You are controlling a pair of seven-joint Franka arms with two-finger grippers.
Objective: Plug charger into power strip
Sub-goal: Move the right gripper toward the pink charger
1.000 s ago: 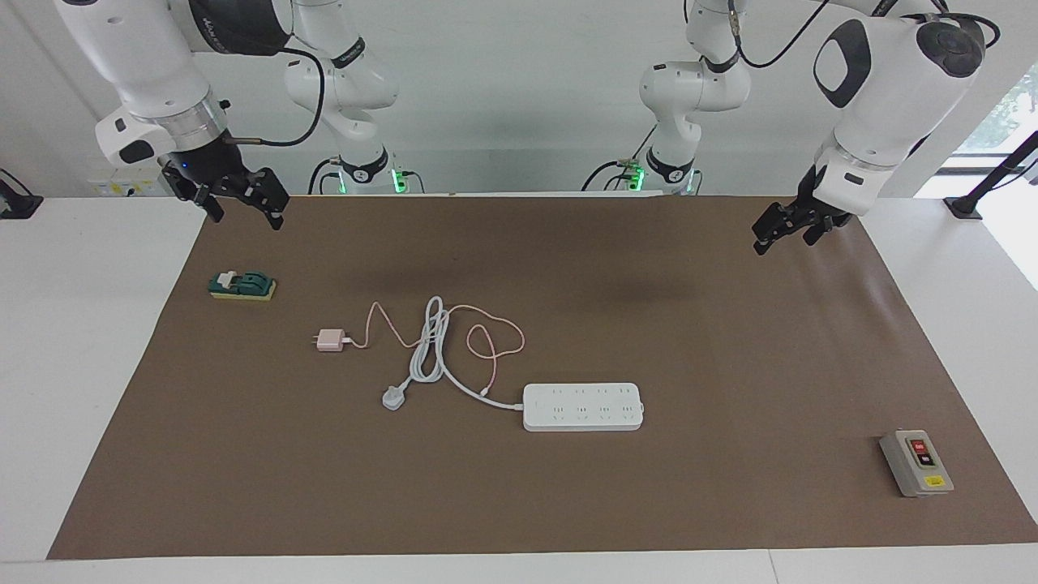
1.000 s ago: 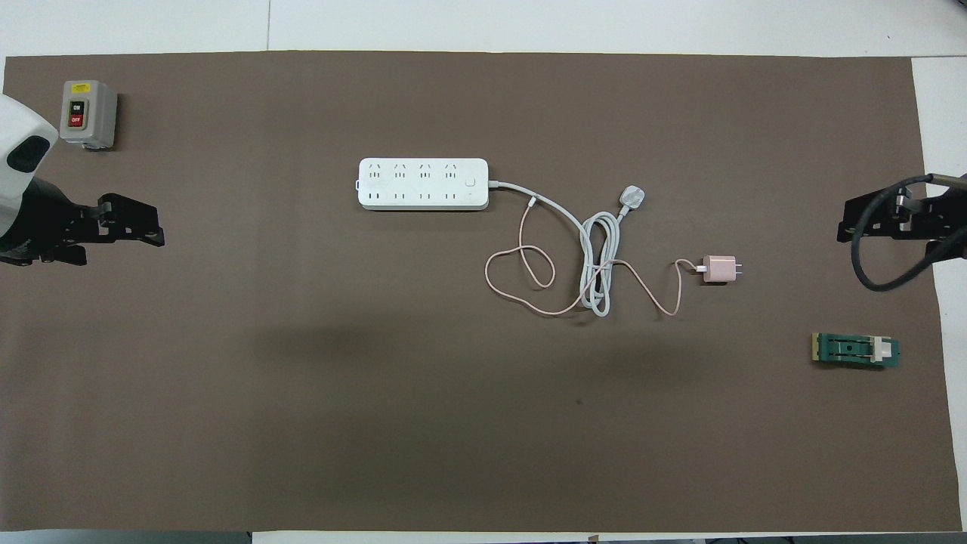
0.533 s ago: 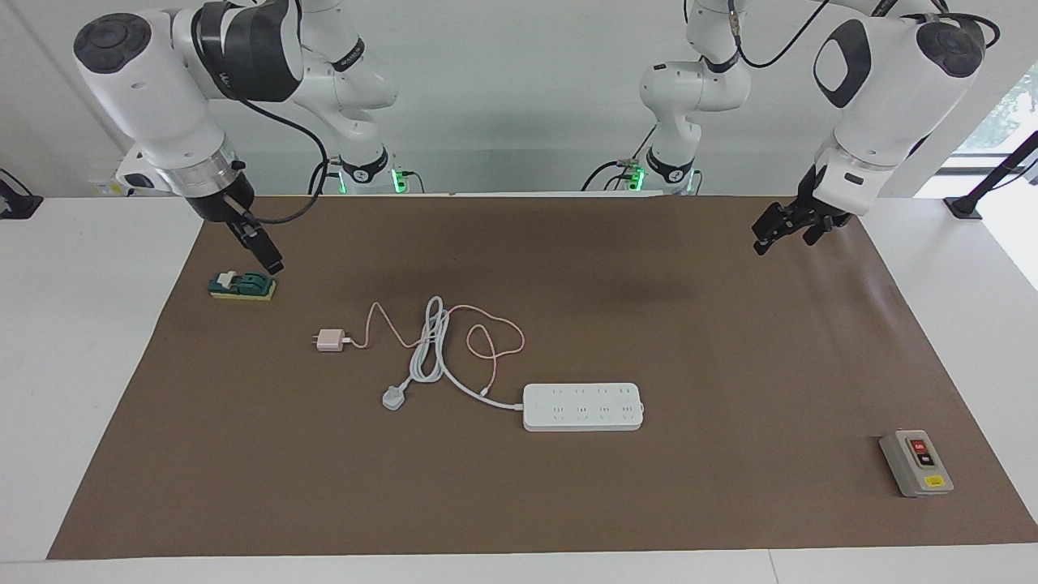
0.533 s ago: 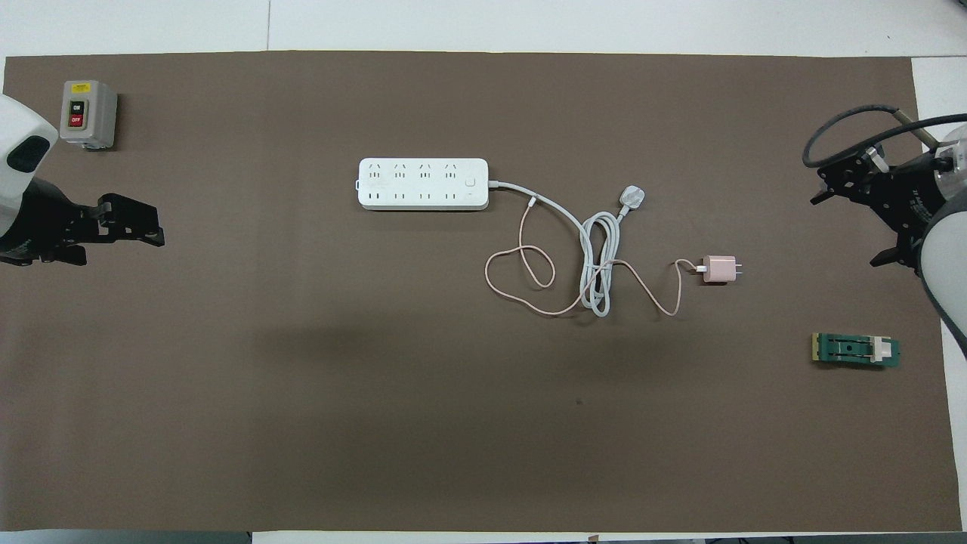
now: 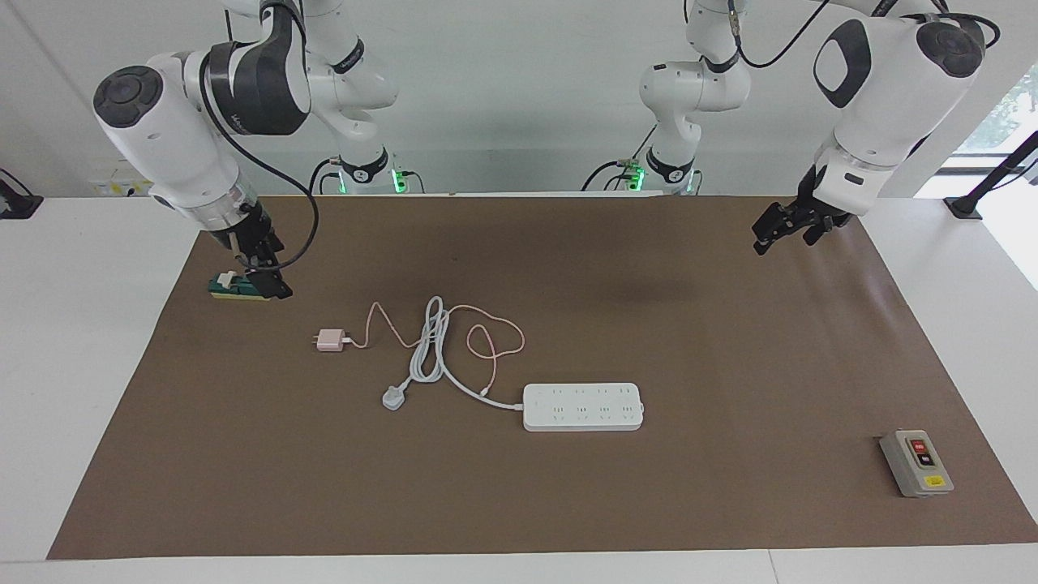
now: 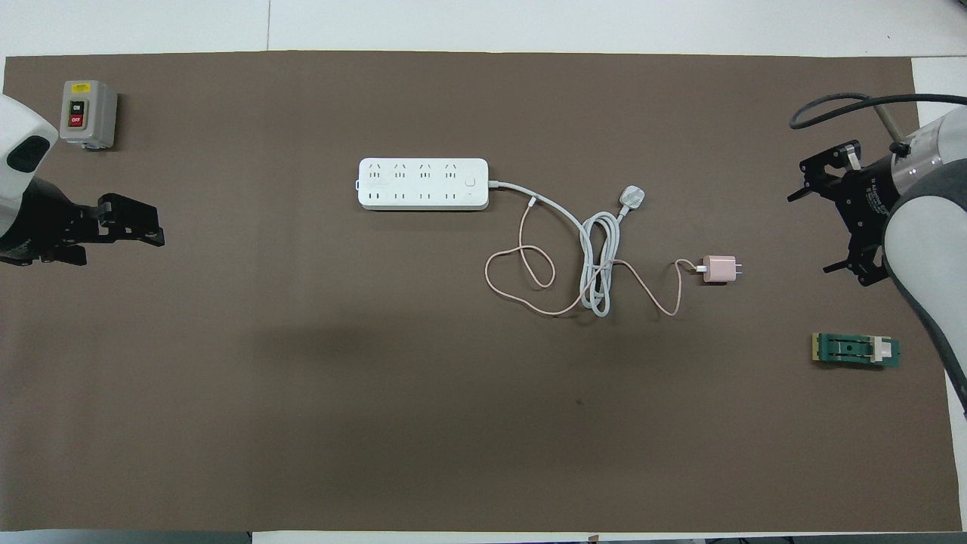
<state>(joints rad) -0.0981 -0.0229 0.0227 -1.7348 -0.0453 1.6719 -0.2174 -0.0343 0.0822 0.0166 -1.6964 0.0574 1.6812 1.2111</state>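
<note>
In the facing view the pink charger (image 5: 329,341) lies on the brown mat (image 5: 730,341), well apart from the white power strip (image 5: 583,406); the right gripper (image 5: 263,276) hangs above a green block (image 5: 241,285), empty and spread wide. Overhead, the left gripper (image 6: 125,227) waits (also wide, empty) near a grey switch box (image 6: 88,113).

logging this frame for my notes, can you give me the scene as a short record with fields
charger: pink cube lying on the mat, unplugged, nearer the robots than the power strip
power strip: white, mid-table, sockets up and unused
white plug: beside the charger's looped cable
right hand: open, holding nothing, in the air beside the green block
left hand: open, holding nothing, waiting over the mat's edge
grey switch box: at the left arm's end
</note>
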